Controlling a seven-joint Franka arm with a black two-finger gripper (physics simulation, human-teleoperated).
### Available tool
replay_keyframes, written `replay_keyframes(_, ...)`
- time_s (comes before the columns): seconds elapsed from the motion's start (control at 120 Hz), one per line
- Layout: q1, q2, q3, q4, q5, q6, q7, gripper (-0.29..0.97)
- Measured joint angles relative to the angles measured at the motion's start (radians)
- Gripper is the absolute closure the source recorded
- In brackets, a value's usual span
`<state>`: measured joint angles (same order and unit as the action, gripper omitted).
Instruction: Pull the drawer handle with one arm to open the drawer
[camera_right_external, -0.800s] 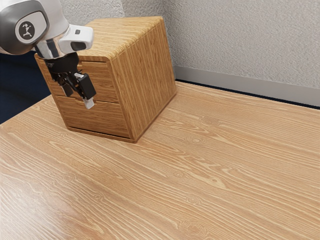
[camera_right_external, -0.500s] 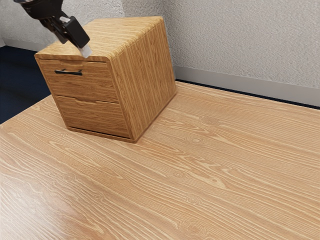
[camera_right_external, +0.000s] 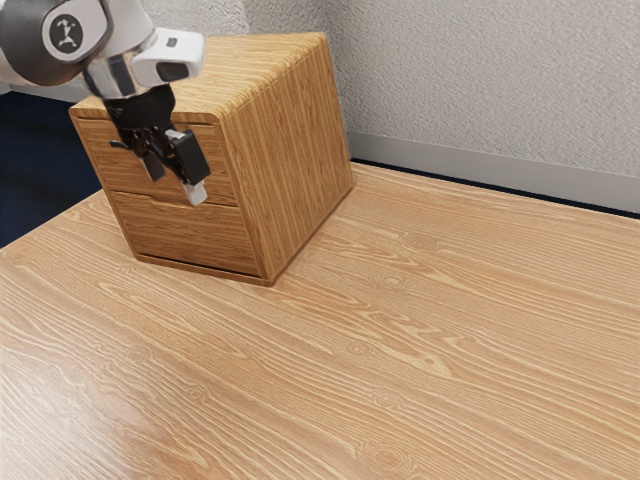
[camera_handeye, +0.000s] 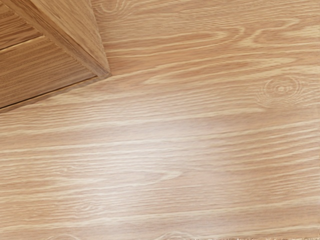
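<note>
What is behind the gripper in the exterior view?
The upper drawer front of the wooden cabinet. The gripper covers its middle, so only the left end of the drawer handle can be made out there.

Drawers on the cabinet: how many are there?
2. The upper drawer sits at the top of the cabinet; the lower drawer is directly beneath it. None seem hidden.

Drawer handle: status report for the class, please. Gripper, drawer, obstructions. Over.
Gripper in front of top drawer, grip unconfirmed. Drawer flush with cabinet, not yet open. No obstruction seen on table ahead of it.
</note>
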<state>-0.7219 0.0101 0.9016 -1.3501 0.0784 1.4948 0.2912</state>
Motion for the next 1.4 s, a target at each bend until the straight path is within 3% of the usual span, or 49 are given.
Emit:
replay_keyframes(0.175, 0.027, 0.019, -0.063, -0.028, 0.015, 0.005, 0.061, 0.0)
replay_keyframes(0.358, -0.18, -0.083, -0.081, -0.103, 0.043, 0.017, 0.139, 0.0)
replay_keyframes(0.483, -0.132, -0.114, -0.073, -0.123, 0.085, 0.026, 0.245, 0.0)
replay_keyframes(0.6, -0.152, -0.294, -0.089, -0.271, 0.197, 0.051, 0.342, 0.0)
replay_keyframes(0.708, -0.056, -0.528, -0.183, -0.476, 0.31, 0.12, 0.415, 0.0)
replay_keyframes(0.792, -0.024, -0.643, -0.197, -0.53, 0.396, 0.163, 0.464, 0.0)
replay_keyframes(0.942, -0.154, -0.674, -0.065, -0.446, 0.518, 0.207, 0.544, 0.0)
replay_keyframes(1.4, -0.459, -0.707, 0.195, -0.286, 0.763, 0.244, 0.723, 0.0)
